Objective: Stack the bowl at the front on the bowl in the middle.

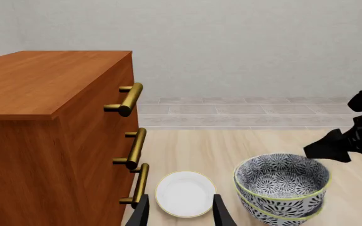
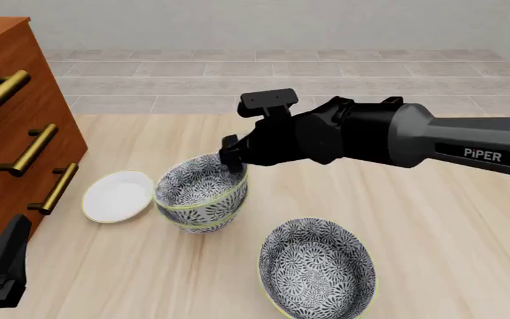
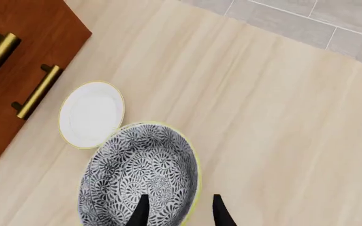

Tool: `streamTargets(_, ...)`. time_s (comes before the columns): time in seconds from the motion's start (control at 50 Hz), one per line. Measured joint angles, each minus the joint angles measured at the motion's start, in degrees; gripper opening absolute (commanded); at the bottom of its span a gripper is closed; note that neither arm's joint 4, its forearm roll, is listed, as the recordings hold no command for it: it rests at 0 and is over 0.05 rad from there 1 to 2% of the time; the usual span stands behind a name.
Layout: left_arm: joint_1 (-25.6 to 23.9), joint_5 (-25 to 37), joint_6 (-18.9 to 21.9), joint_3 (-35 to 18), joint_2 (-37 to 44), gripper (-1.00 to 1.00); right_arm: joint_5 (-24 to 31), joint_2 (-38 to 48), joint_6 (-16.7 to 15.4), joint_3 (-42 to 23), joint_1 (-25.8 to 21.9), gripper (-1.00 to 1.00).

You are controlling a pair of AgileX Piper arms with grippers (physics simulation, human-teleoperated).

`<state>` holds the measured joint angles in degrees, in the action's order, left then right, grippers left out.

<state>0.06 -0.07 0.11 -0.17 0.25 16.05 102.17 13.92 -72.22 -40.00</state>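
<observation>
Front view showed the bowl at the front [image 2: 317, 272] standing alone on the wooden table [image 2: 450, 239], nearer to the camera than the white dish [image 2: 117, 196] and well apart from it. It was deep and round, with a dense navy-and-white flower pattern inside and outside and a thin yellow-green rim. The bowl in the middle [image 2: 199, 223] stood just beside the dish and had the same pattern. A third bowl [image 2: 197, 183] sat nested inside it.

I counted three patterned bowls, one dish, one dresser [image 2: 7, 100] with three brass handles, and two arms.

The right gripper [image 3: 179, 209] had its fingers apart over the rim of the third bowl, one inside and one outside. Whether they touched the rim, I could not tell. The left gripper [image 1: 179, 214] was spread wide and empty, near the dish on the dresser side.

The nested bowl hid most of the bowl in the middle. The picture edge cut the near rim of the bowl at the front.
</observation>
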Motion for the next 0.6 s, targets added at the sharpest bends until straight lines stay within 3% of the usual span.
streamTargets(0.6,0.0,0.0,0.0,0.0,0.0,1.0,1.2,-4.3,-1.9,0.9,0.3,1.0)
